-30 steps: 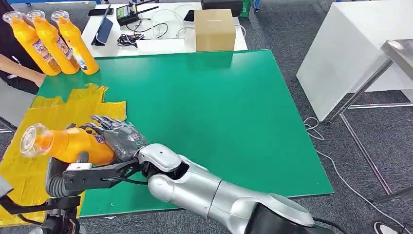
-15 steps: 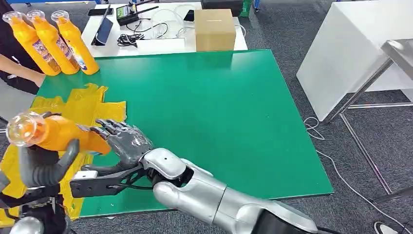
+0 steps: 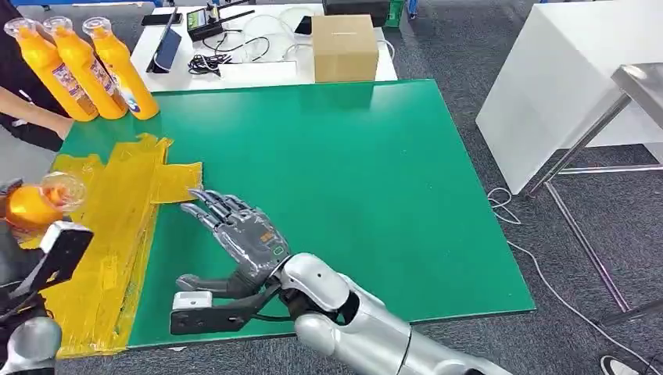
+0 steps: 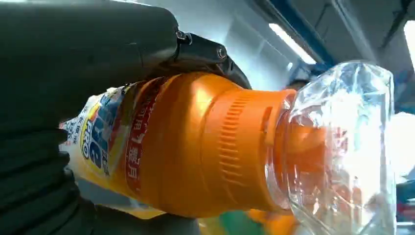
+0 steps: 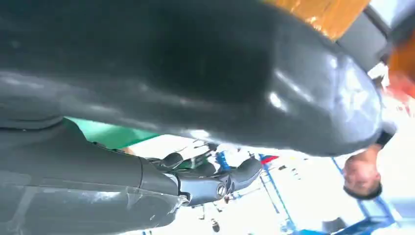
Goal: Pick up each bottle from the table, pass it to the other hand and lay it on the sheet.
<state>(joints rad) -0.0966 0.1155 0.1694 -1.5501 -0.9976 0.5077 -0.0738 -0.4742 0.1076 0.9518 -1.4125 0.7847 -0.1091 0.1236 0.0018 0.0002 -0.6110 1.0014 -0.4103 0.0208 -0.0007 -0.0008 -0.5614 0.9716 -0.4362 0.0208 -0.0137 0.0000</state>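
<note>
Head view: your left hand point(image 3: 31, 234) holds the orange bottle point(image 3: 35, 205) at the left edge, above the yellow sheet point(image 3: 117, 226) taped to the green bench point(image 3: 352, 180). Your right hand point(image 3: 242, 234) hovers over the bench beside the sheet, fingers spread, holding nothing. Three more orange bottles point(image 3: 78, 66) stand at the far left corner, next to a person's arm point(image 3: 35, 113). Open green lies to the right; the sheet's outer side runs along the bench edge, so lay the bottle inboard.

Left wrist view: dark fingers point(image 4: 73, 54) wrap the labelled body of the bottle point(image 4: 186, 147) just below its ribbed orange shoulder. The clear cap point(image 4: 342, 147) looks thin and slick; judge the body the stiffer, safer hold. The round bottle will likely roll once laid down.

Right wrist view: the hand point(image 5: 195, 181) appears uncurled, nothing inside it.
</note>
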